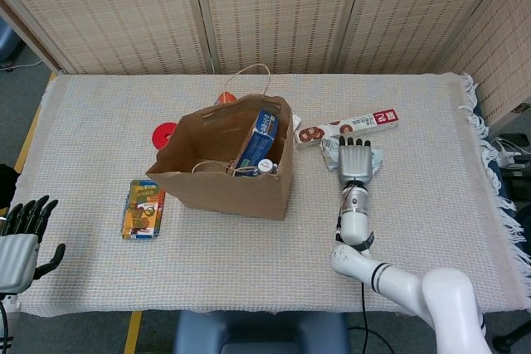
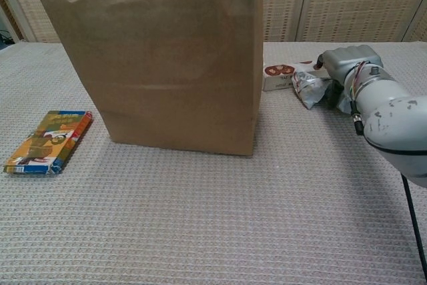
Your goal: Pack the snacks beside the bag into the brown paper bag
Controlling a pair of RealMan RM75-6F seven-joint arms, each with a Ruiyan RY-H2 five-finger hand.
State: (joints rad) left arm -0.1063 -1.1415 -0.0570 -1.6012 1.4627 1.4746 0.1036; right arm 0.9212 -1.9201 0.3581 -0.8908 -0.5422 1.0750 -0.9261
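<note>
Presently, findings as observed:
Brown paper bag (image 1: 224,173): upright mid-desk, mouth open; a blue box (image 1: 257,140) and other items already stand inside, so packing is partly done.
Right hand (image 1: 354,160): palm down over the crumpled foil snack packet (image 2: 311,89), fingers extended toward the long red-and-white box (image 1: 348,128) behind it. Whether it has taken hold cannot be told; position suggests a pick-up is intended.
Left hand (image 1: 21,236): at the desk's near left edge, fingers apart, holding nothing; evidently idle.
Colourful flat box (image 1: 143,208): lying on the desk (image 1: 249,271) left of the bag, unpacked.
Red disc (image 1: 164,133): behind the bag, untouched.
</note>
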